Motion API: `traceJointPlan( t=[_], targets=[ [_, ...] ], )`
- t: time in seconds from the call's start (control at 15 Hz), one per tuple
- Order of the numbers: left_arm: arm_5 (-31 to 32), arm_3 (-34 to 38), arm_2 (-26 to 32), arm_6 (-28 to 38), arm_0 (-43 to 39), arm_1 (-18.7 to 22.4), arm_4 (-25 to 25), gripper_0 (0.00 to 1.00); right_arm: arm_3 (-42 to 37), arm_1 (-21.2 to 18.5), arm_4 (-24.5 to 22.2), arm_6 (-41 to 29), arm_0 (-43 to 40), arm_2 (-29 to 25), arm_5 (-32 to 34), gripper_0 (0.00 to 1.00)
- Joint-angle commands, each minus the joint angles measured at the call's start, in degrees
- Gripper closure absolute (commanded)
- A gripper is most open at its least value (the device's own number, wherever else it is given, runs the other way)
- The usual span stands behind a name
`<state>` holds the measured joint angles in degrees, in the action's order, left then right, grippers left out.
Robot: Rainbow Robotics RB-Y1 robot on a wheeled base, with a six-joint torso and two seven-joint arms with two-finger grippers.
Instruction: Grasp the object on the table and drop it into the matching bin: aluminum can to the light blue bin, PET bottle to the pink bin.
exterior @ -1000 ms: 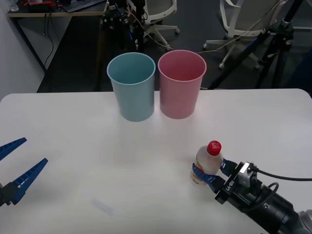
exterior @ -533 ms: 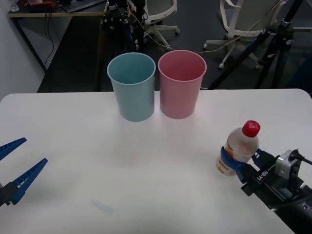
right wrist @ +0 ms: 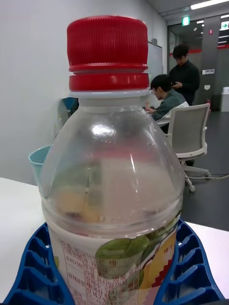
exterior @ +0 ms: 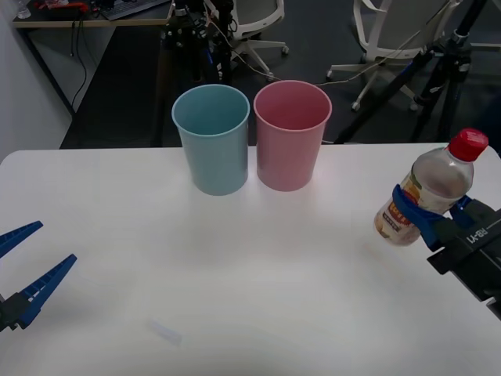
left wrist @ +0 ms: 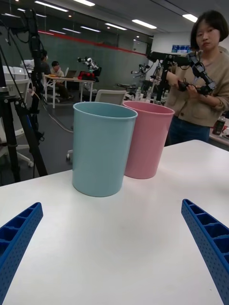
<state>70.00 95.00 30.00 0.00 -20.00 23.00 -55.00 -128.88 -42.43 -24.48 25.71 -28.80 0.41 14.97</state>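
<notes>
My right gripper (exterior: 423, 210) is shut on the PET bottle (exterior: 429, 189), a small clear bottle with a red cap and an orange-yellow label, held tilted in the air above the table's (exterior: 235, 274) right side. Up close in the right wrist view, the bottle (right wrist: 112, 190) sits between the blue ribbed fingers (right wrist: 33, 271). The pink bin (exterior: 290, 133) and the light blue bin (exterior: 212, 137) stand side by side at the table's far middle, to the left of the bottle. My left gripper (exterior: 19, 270) hangs open at the near left edge, facing both bins (left wrist: 101, 147).
Office chairs and black tripods stand on the floor beyond the table's far edge. A small scrap (exterior: 166, 333) lies on the tabletop near the front left.
My right gripper has lifted the bottle off the table and carried it up and to the right. The left arm has stayed still.
</notes>
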Motion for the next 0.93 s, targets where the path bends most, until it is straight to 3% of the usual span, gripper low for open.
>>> traceJointPlan(
  t=[0.07,0.27,0.53,0.67,0.93],
  targets=[
    [0.00,0.00,0.00,0.00,0.00,0.00,0.00,0.00,-1.99,-3.80,3.92,-0.13,-0.38,-1.64,-0.21,1.00],
    [0.00,0.00,0.00,0.00,0.00,0.00,0.00,0.00,-6.30,-11.27,11.21,-0.22,-1.08,-3.13,-4.43,1.00],
    [0.00,0.00,0.00,0.00,0.00,0.00,0.00,0.00,-10.25,-25.51,28.70,-0.22,1.73,-7.35,-9.61,1.00],
    [0.00,0.00,0.00,0.00,0.00,0.00,0.00,0.00,-9.46,-28.94,31.43,-0.57,6.22,-7.61,-12.78,1.00],
    [0.00,0.00,0.00,0.00,0.00,0.00,0.00,0.00,-3.84,-34.21,39.69,-0.93,23.18,0.73,-17.08,1.00]
  ],
)
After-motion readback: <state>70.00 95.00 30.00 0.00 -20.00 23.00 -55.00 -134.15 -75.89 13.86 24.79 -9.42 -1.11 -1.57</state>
